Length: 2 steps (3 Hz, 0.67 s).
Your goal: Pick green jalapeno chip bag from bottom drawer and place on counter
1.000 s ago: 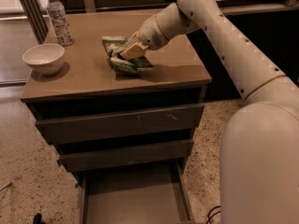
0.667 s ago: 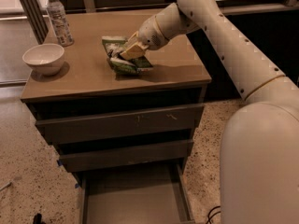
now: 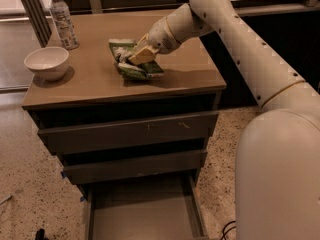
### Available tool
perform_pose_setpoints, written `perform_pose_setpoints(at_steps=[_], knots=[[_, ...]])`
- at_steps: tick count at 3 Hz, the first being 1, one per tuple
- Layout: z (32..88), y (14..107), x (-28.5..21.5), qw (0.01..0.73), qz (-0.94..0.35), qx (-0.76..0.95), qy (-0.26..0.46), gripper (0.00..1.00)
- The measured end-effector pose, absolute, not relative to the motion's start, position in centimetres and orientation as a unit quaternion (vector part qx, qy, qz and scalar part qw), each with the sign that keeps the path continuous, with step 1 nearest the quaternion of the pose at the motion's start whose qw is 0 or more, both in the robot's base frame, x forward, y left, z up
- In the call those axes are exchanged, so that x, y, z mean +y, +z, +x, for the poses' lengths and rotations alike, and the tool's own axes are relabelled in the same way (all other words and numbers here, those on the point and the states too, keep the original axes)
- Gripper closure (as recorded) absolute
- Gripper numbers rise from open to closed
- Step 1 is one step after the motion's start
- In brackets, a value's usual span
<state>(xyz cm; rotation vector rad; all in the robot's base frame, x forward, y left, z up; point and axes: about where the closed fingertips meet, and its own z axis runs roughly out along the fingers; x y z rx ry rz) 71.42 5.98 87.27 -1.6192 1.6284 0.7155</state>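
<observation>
The green jalapeno chip bag lies on the tan counter, near its middle. My gripper reaches in from the right and sits on top of the bag, touching it and covering part of its white panel. The bottom drawer is pulled out below, and its flat grey floor shows nothing in it.
A white bowl stands at the counter's left edge. A clear water bottle stands at the back left corner. The two upper drawers are shut. My arm and body fill the right side. Speckled floor lies around the cabinet.
</observation>
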Motion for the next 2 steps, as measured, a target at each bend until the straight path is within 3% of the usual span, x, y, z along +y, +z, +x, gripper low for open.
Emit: perform_pose_setpoints(at_steps=[1, 2], knots=[[71.42, 87.27, 5.98, 0.360, -0.628, 0.632, 0.278, 0.11], [71.41, 87.27, 5.98, 0.360, -0.628, 0.632, 0.278, 0.00]])
